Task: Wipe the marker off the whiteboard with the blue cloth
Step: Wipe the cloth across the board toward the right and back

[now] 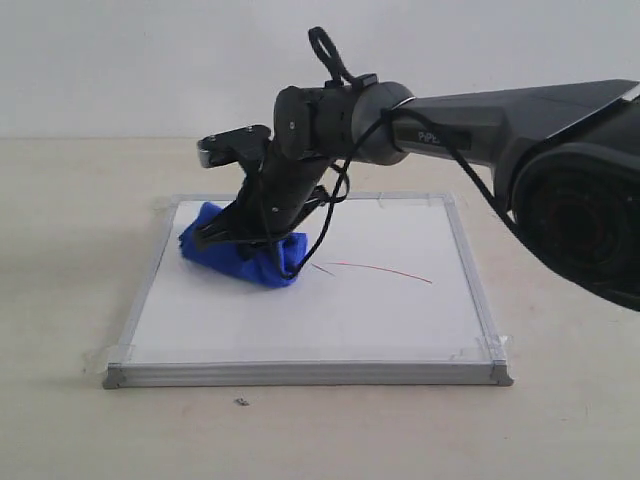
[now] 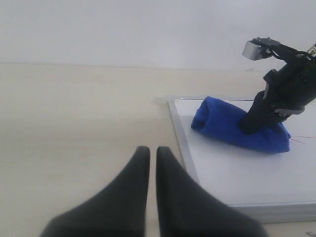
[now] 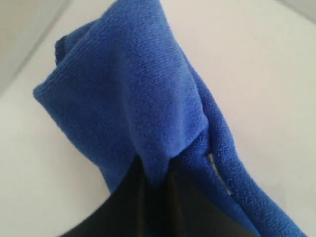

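Observation:
The whiteboard (image 1: 330,320) lies flat on the table. A bunched blue cloth (image 1: 215,255) rests on its far left part, and my right gripper (image 1: 250,240) is shut on a fold of it, pressing it down. In the right wrist view the blue cloth (image 3: 128,98) fills the picture, pinched between the dark fingers (image 3: 128,197). Red marker (image 1: 385,270) runs as one short and one long stroke just right of the cloth; any star shape is hidden. My left gripper (image 2: 148,150) is shut and empty above the table, off the whiteboard's (image 2: 237,173) left edge, with the blue cloth (image 2: 222,123) beyond.
Clear tape (image 1: 490,345) holds the board's corners to the beige table (image 1: 70,250). A small dark speck (image 1: 241,402) lies on the table in front of the board. The right arm (image 1: 480,125) reaches in from the right, above the board.

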